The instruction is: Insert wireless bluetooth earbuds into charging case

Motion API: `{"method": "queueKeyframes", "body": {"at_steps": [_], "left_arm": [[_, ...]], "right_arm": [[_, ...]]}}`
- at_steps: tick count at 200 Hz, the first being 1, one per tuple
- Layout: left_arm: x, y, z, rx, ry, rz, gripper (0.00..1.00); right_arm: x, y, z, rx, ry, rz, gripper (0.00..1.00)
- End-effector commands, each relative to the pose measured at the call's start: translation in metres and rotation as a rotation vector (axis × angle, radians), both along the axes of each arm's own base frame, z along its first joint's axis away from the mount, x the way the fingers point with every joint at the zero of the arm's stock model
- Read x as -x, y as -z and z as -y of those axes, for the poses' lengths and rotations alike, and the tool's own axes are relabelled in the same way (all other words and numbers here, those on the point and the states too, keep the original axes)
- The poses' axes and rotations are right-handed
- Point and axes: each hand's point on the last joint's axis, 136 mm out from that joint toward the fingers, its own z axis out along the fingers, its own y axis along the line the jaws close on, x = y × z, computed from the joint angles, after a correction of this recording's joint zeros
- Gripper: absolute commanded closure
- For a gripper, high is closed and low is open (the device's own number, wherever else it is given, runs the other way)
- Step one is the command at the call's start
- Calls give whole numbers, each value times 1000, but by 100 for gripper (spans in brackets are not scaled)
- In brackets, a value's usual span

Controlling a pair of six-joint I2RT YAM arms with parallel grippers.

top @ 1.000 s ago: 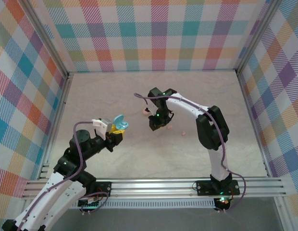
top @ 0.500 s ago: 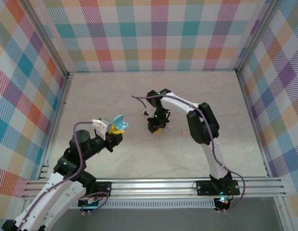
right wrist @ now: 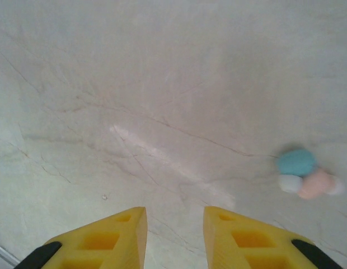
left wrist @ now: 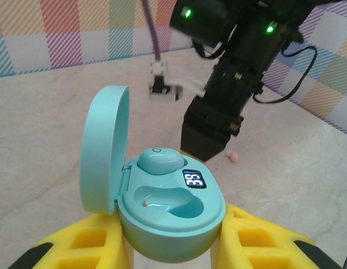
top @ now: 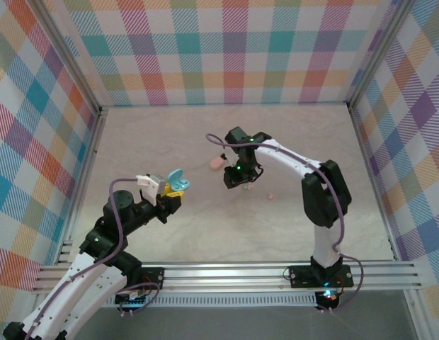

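My left gripper (left wrist: 173,242) is shut on the base of a light blue charging case (left wrist: 172,210), which it holds up off the table with the lid (left wrist: 103,148) open. One light blue earbud (left wrist: 160,161) sits in the far slot, and the near slot (left wrist: 174,203) is bare. My right gripper (right wrist: 174,225) hangs open over the table with nothing between its yellow fingers. A loose light blue earbud (right wrist: 296,161) and a salmon pink earbud (right wrist: 316,184) lie touching, to the right of those fingers. From above, the right gripper (top: 236,178) is right of the case (top: 176,181).
A salmon pink case (top: 218,162) lies on the table just behind and left of the right gripper. Another pink earbud (top: 270,195) lies alone to its right. Plaid walls (top: 219,49) close in the table on three sides.
The right gripper has moved a little back and to the right, and its fingers have parted. The pink case it covered half a second ago shows again. The left arm and blue case are still.
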Motion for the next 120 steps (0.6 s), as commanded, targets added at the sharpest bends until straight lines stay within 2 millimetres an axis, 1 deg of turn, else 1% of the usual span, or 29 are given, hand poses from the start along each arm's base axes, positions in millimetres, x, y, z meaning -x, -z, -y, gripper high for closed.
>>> {"method": "queueKeyframes", "body": {"at_steps": [1, 31, 60, 86, 108, 120], "left_arm": [[2, -27, 7, 35, 40, 84, 76], [2, -27, 7, 31, 43, 82, 76], [3, -25, 7, 33, 41, 77, 76], [4, -25, 6, 28, 38, 71, 76], [5, -28, 4, 25, 34, 72, 76], [5, -29, 4, 24, 33, 74, 76]], "right_arm": [[-19, 15, 21, 55, 101, 35, 67], [-19, 30, 23, 86, 99, 16, 68], [-25, 49, 26, 135, 102, 6, 69], [-28, 60, 31, 185, 107, -5, 68], [-24, 65, 31, 187, 113, -29, 67], [-17, 66, 26, 156, 119, -63, 68]]}}
